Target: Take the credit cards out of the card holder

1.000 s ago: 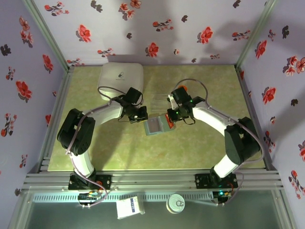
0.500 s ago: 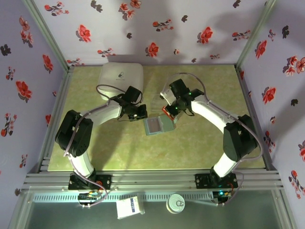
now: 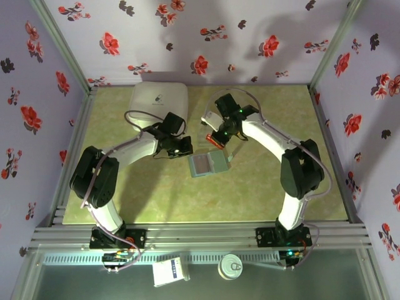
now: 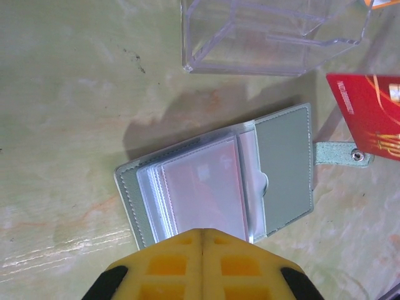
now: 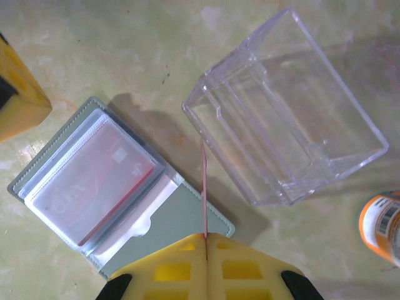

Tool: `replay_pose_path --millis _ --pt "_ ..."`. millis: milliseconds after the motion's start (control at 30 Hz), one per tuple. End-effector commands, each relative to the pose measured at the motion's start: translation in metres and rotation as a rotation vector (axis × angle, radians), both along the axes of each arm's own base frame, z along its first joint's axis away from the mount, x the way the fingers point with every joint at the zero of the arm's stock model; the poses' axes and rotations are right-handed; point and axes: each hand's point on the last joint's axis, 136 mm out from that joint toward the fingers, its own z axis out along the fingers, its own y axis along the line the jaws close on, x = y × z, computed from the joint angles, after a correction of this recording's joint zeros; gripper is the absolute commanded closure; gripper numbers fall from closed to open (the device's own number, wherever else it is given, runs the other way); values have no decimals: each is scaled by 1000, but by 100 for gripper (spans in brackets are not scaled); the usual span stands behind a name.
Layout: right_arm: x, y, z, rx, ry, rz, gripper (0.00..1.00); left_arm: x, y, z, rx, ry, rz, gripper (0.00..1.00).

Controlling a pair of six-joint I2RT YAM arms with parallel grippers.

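— How stands the right gripper [image 5: 205, 240]?
— Jaws clamped on a red credit card [image 5: 204, 181], edge-on just above the open card holder [image 5: 194, 215].
— And the left gripper [image 4: 201, 240]?
— Jaws together at the holder's edge. Another card [image 5: 94, 181] sits in its sleeves; a clear box [image 5: 287, 112] stands just beyond.

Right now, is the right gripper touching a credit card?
Touching. Right wrist view: the credit card, seen edge-on, is pinched in the shut right gripper.
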Motion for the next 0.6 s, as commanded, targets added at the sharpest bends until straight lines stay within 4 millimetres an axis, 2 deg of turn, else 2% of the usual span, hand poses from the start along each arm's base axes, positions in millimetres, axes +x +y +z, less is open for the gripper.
replay_pose_path --millis 0,133,433,567 --pt "3 4 3 -5 7 62 100 -1 7 16 12 -33 -8 100" --pt "12 12 7 -4 6 93 100 -1 10 19 21 -41 -2 100" --pt "24 25 -1 -3 24 155 100 -4 15 20 43 -29 -7 99" --pt "26 25 -4 -19 37 193 100 -3 20 21 57 -29 -7 99"
